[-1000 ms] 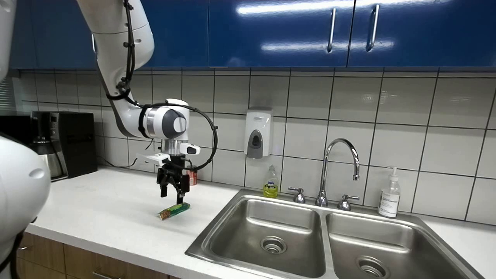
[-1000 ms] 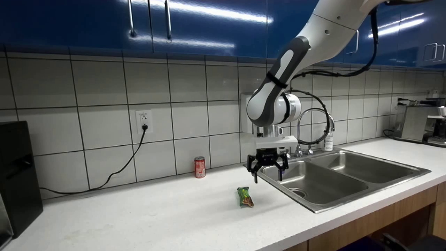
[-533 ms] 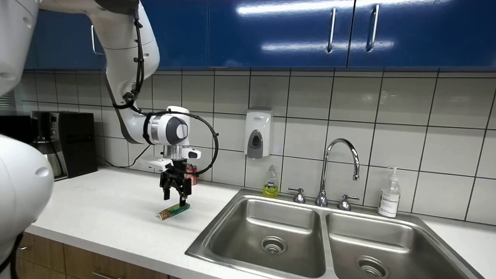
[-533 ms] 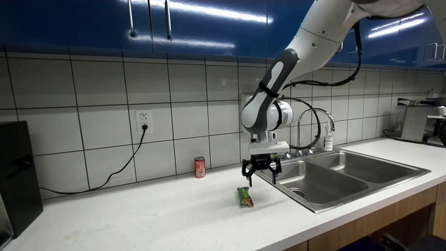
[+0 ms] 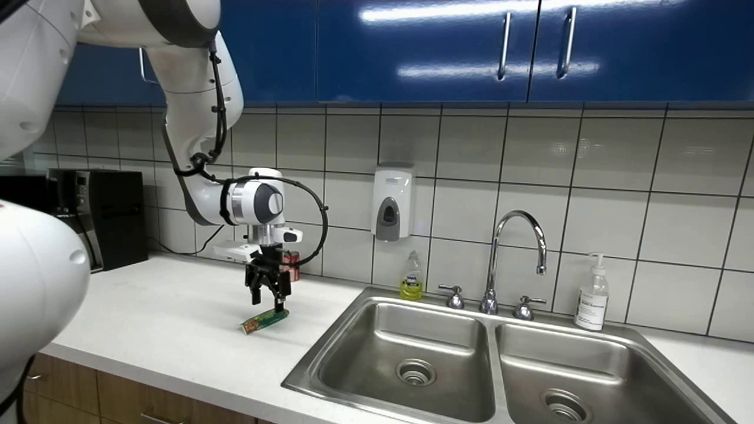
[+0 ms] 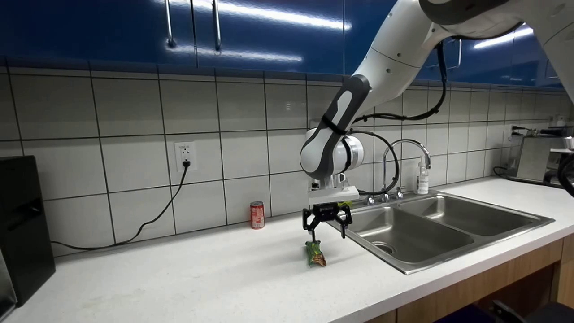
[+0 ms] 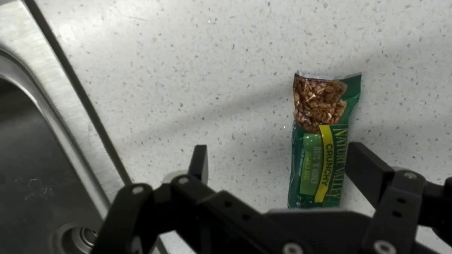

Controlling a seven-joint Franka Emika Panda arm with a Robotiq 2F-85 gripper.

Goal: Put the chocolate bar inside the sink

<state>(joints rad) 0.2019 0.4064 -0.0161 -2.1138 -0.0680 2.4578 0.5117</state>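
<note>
The granola bar, a green packet with a reddish-brown end, lies flat on the white counter in both exterior views [image 5: 265,321] [image 6: 315,255] and the wrist view [image 7: 319,158]. My gripper [image 5: 268,303] is open and low above it; it also shows in an exterior view [image 6: 328,237]. In the wrist view the bar is between the open fingers [image 7: 277,155], close to the right-hand finger; I cannot tell if they touch. The bar's near end is hidden behind the gripper. The steel sink [image 5: 312,364] is beside the bar; its rim shows in the wrist view [image 7: 58,81].
A red can [image 6: 257,215] stands by the wall behind the bar. A yellow soap bottle [image 5: 412,280], the chrome faucet [image 5: 495,259] and a pump bottle [image 5: 592,297] stand behind the sink. A black appliance [image 6: 27,229] stands on the counter.
My gripper has come down and, in an exterior view, moved left over the bar, one finger now at its far end. The bar has not moved. The gripper stays open.
</note>
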